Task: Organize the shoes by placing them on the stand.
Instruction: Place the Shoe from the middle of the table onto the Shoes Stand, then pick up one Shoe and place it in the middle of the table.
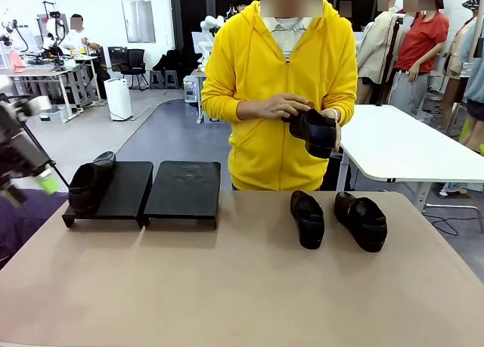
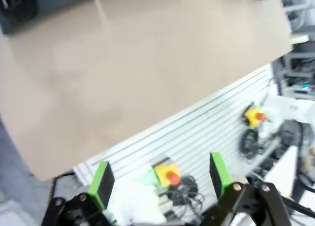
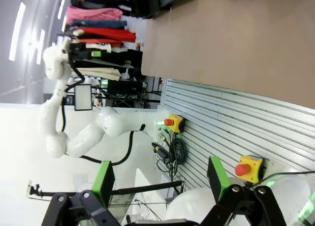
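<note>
Your left gripper [image 2: 160, 179] and right gripper [image 3: 160, 179] both gape wide, empty. Two shoes [image 1: 308, 218] lie well beyond the right fingers [image 3: 217, 179]. I'd straddle one mid-body before squeezing, then head for the stand [image 1: 185, 184].

Beige table [image 1: 227, 286] carries the black two-panel stand [image 1: 181, 187] at its far left and, well apart at far right, one shoe [image 1: 308, 219] just beside a second shoe [image 1: 361, 221], both soles down
</note>
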Controlling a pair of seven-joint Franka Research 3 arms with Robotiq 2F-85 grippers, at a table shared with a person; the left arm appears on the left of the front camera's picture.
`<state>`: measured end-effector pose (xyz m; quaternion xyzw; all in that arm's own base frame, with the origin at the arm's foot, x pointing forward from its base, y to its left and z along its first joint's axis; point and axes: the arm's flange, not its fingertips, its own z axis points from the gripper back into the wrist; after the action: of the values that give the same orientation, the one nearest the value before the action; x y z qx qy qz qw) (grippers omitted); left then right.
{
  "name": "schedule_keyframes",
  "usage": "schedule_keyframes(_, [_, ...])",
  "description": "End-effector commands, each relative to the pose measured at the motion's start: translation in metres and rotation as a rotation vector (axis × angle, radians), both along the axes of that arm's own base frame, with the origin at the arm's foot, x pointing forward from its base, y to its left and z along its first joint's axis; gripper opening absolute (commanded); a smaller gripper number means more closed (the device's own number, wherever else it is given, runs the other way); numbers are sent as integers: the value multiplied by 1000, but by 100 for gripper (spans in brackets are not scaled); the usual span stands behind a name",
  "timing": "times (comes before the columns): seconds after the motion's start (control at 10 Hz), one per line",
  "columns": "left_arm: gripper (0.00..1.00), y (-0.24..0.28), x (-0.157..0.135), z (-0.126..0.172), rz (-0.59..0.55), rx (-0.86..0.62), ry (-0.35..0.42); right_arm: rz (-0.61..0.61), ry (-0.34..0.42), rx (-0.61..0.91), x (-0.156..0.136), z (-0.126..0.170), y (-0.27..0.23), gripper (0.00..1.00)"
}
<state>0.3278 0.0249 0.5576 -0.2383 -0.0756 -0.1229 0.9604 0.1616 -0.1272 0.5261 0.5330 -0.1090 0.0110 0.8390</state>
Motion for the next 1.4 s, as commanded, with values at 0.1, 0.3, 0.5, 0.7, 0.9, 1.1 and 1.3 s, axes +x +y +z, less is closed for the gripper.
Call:
schedule_keyframes(0.1, [100, 30, -96, -31, 301, -128, -99, 6, -32, 20, 0, 4, -1, 100])
schedule_keyframes(0.3, [100, 30, -66, -29, 189, -103, -13, 6, -32, 20, 0, 4, -1, 100])
schedule_keyframes(0.5, [100, 30, -66, -29, 189, -103, -13, 6, -32, 20, 0, 4, -1, 100])
schedule_keyframes(0.7, [100, 30, -66, -29, 189, -103, -13, 6, -32, 20, 0, 4, -1, 100])
schedule_keyframes(0.9, [100, 30, -66, -29, 189, -103, -13, 6, -32, 20, 0, 4, -1, 100])
schedule_keyframes(1.1, [100, 30, -66, -29, 189, -103, -13, 6, -32, 20, 0, 4, -1, 100])
schedule_keyframes(1.3, [100, 30, -66, -29, 189, -103, -13, 6, -32, 20, 0, 4, -1, 100])
